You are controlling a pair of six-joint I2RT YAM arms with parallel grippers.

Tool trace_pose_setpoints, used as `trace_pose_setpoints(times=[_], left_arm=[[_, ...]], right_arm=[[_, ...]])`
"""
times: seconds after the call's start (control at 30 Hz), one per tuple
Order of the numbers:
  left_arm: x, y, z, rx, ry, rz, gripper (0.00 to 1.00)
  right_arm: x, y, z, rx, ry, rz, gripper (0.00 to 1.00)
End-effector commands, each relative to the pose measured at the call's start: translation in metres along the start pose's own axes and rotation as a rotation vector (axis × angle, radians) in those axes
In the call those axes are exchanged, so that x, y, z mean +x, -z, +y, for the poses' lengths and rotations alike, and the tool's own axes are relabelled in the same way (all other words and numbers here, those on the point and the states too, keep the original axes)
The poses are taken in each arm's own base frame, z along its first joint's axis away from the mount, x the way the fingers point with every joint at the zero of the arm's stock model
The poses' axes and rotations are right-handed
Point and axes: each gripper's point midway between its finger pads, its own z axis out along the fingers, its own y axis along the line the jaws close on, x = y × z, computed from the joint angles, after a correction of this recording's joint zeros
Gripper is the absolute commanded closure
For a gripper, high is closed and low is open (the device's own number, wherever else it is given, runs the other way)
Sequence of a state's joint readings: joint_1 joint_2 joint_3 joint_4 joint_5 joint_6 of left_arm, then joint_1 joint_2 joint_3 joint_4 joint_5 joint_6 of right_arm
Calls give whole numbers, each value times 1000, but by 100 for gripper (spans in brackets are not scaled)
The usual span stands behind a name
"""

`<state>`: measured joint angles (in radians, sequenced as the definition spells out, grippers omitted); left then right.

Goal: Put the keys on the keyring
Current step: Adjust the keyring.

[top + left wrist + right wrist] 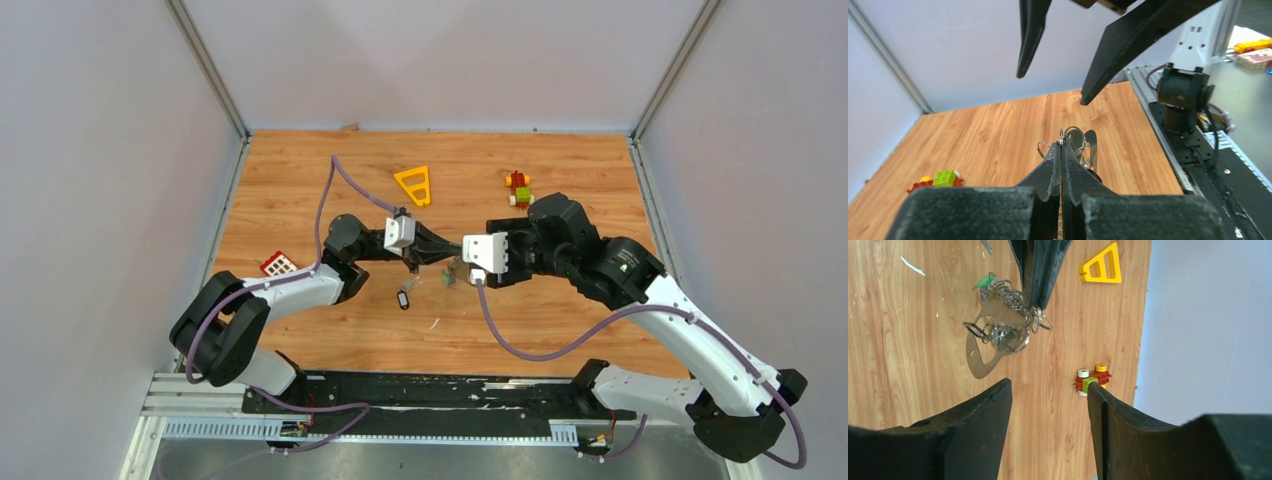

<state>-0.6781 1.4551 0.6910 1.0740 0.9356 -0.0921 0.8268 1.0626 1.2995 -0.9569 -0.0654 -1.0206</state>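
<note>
My left gripper (1061, 145) (447, 250) is shut on the bunch of small rings at the top of the keyring (982, 351), a silver loop that hangs below its fingers (1040, 270), above the table. Keys hang on those rings: a green tag (983, 281) and a blue tag (973, 330) show. A black-tagged key (404, 298) lies loose on the wood in front of the left arm. My right gripper (1049, 385) (468, 262) faces the left one, just past the bunch. It is open with nothing between its fingers (1030, 45).
A yellow plastic triangle frame (414, 185) lies at the back. A red-green-yellow toy block figure (518, 189) sits right of it. A red and white grid piece (279, 265) lies by the left arm. A small white scrap (435, 323) is near the front.
</note>
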Motion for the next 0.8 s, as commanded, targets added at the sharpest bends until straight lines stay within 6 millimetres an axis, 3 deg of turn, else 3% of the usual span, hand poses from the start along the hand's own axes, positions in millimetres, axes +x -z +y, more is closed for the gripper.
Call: trace_pose_setpoints(times=[0.0, 0.1, 0.23, 0.5, 0.77], left_arm=[[-43, 3, -23, 106, -78, -138, 100], [-44, 4, -27, 126, -74, -150, 100], [-37, 6, -27, 114, -90, -135, 100], [-28, 10, -2, -54, -58, -95, 100], [-26, 11, 9, -129, 5, -74, 100]], right_arm=[[-14, 10, -3, 45, -64, -145, 42], [-17, 15, 0, 50, -87, -220, 43], [-25, 16, 17, -10, -100, -331, 45], [-30, 14, 37, -78, -184, -427, 45], [-13, -16, 35, -99, -349, -432, 40]])
